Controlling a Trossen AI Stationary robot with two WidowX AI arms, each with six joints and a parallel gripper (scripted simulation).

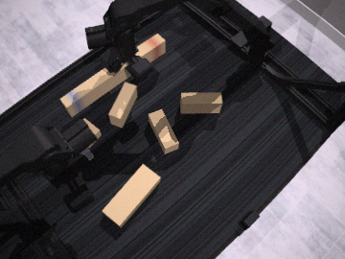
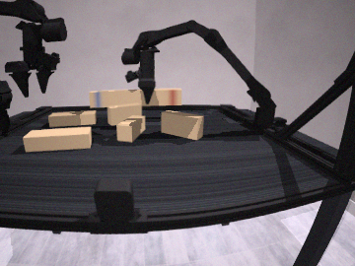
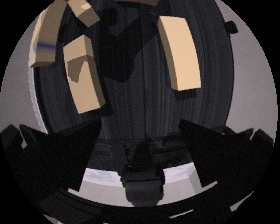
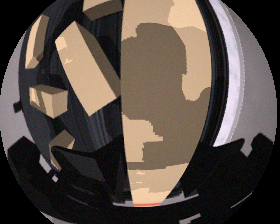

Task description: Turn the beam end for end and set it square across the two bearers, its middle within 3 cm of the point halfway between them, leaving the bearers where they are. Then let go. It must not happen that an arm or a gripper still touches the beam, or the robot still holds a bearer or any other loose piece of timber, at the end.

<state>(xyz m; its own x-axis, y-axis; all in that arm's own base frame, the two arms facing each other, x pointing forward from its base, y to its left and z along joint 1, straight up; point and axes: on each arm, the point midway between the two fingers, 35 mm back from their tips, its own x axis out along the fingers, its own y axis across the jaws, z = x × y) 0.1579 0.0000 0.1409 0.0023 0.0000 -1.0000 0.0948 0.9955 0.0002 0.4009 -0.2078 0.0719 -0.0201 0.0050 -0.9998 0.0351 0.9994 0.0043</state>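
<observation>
Toward 10-11 o'clock in the top view (12 = top edge), the right pincer (image 1: 126, 70) (image 2: 148, 101) (image 4: 150, 131) is clamped across the long, straight, pale timber beam (image 1: 93, 88) (image 2: 115, 99) (image 3: 49, 31) (image 4: 165, 75) with a blue band near one end and a red band near the other. Jaws part-way apart, beam between them, grip around mid-length. Blue end points to 8 o'clock, red end to 2. Can't tell if the beam's underside clears the counter (image 1: 206, 175) (image 2: 163, 165).

Left pincer (image 1: 82, 175) (image 2: 35, 93) (image 3: 141, 120): wide open, holding nothing, raised above the counter at 8 o'clock. Its fingers are black, tapered.

Counter is dark with a fine streaked grain. Timber is smooth, flat-faced, sharp-edged:
- Pale oblong block (image 1: 123, 104) (image 2: 124, 113) (image 4: 87, 70), just beside the beam on its 5 o'clock side.
- Partly hidden tan block (image 1: 92, 129) (image 2: 72, 118) (image 3: 84, 75), 9 o'clock, partly under the left arm.
- Narrow tan block (image 1: 163, 131) (image 2: 131, 129) (image 4: 48, 100), near centre, slanting 11 to 5.
- Shadowed brown block (image 1: 201, 103) (image 2: 182, 125), 2 o'clock, lying 9 to 3.
- Big light rectangular block (image 1: 131, 195) (image 2: 57, 139) (image 3: 180, 54), 7 o'clock, slanting 1 to 7.

Can't tell which two are the bearers. Beam isn't across any pair.
</observation>
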